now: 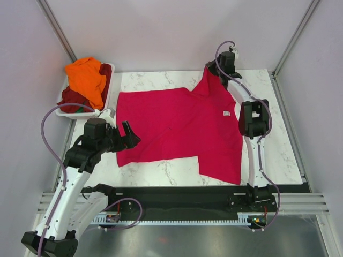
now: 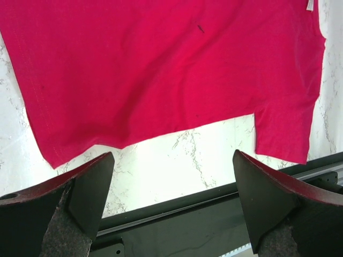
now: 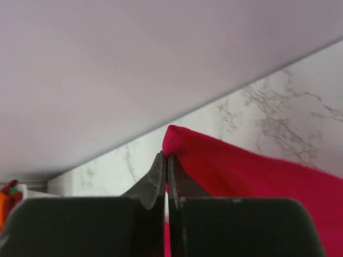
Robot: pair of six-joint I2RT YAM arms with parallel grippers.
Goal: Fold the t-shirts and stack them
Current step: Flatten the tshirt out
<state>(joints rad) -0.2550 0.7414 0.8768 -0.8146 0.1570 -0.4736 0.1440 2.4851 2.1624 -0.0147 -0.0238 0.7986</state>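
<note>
The pink shirt lies spread flat on the table, its white label facing up. My right gripper pinches a fold of its far sleeve, fingers closed tight on the cloth at the table's far edge. My left gripper hangs over the shirt's near left hem, fingers spread wide, holding nothing. The orange shirt sits piled on the maroon shirt in the basket at the far left corner.

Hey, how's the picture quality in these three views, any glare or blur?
Top external: evenly lit and sharp. Left wrist: the marble table glares white below the crimson-pink t-shirt. Right wrist: the right gripper, shut on a fold of that shirt, is close and soft-edged.
</note>
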